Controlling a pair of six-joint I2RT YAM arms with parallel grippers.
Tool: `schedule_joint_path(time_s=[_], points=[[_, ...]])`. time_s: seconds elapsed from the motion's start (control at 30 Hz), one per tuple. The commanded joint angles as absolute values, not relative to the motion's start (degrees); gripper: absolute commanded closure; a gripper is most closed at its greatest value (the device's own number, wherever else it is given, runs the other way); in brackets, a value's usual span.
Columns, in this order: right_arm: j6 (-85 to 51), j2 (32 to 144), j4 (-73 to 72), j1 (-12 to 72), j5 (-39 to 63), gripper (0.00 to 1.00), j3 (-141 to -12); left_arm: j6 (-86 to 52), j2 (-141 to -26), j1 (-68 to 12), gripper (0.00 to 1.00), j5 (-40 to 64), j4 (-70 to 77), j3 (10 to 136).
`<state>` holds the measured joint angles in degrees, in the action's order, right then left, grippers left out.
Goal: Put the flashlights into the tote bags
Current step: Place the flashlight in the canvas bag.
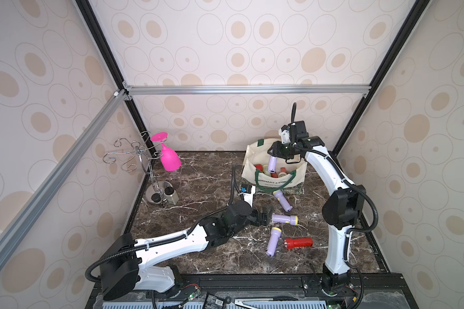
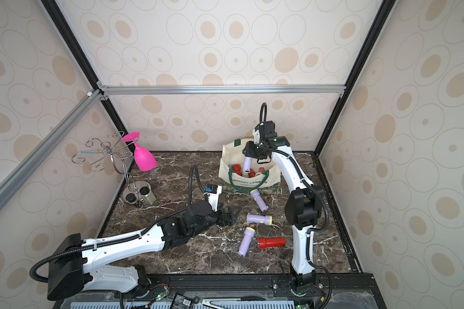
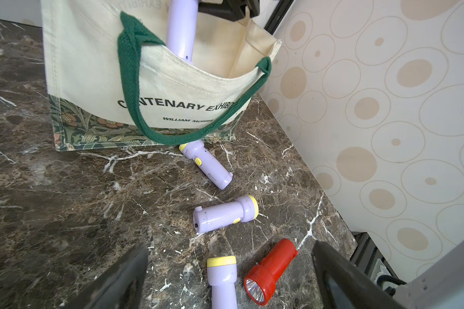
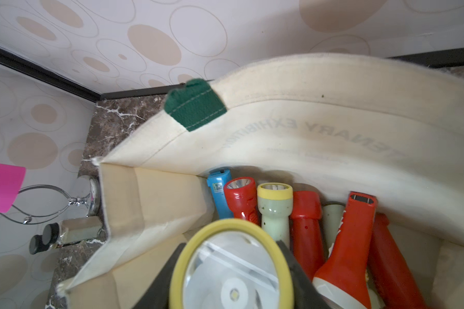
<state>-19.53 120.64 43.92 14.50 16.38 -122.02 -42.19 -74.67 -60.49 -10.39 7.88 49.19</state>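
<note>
Lilac flashlight [image 1: 272, 163] in right pincer [image 1: 274, 156], tail-down at tote bag [image 3: 91, 67] mouth.

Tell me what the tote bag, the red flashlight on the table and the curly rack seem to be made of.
Tote bag: matte cream canvas, probably cotton; stitched seams, soft folds.
Red flashlight: smooth moulded plastic, slightly glossy; uniform colour.
Rack: polished metal wire, likely chromed; bright mirror-like glints.

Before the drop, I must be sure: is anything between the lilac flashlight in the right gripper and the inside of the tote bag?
Nothing visible does. The right gripper holds the lilac flashlight tail-down over the open tote bag; the green handle hangs outside, and only stored flashlights lie below.
</note>
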Motion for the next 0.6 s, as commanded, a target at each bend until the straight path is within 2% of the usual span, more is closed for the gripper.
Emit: schedule_joint_path(time_s=[0.0, 0.2, 0.27, 0.5, 0.57], points=[[-17.40, 122.91, 46.77, 14.74, 15.31, 1.00, -124.70, -42.28, -74.74, -60.14, 0.04, -11.03, 7.02, 49.13], [-15.89, 126.74, 48.29, 15.63, 14.04, 1.00, -124.83, -41.53, -76.67, -60.17, 0.04, -10.15, 6.02, 50.09], [-15.75, 127.52, 49.09, 15.68, 13.81, 0.96, -125.34, -41.18, -77.27, -60.16, 0.04, -9.94, 5.64, 50.43], [-14.56, 126.85, 49.95, 15.65, 12.49, 0.61, -126.88, -41.22, -78.40, -60.21, 0.04, -9.59, 4.96, 49.51], [-13.60, 126.57, 50.94, 15.62, 11.38, 0.47, -128.29, -41.17, -78.73, -60.25, 0.02, -9.36, 5.05, 49.31]])
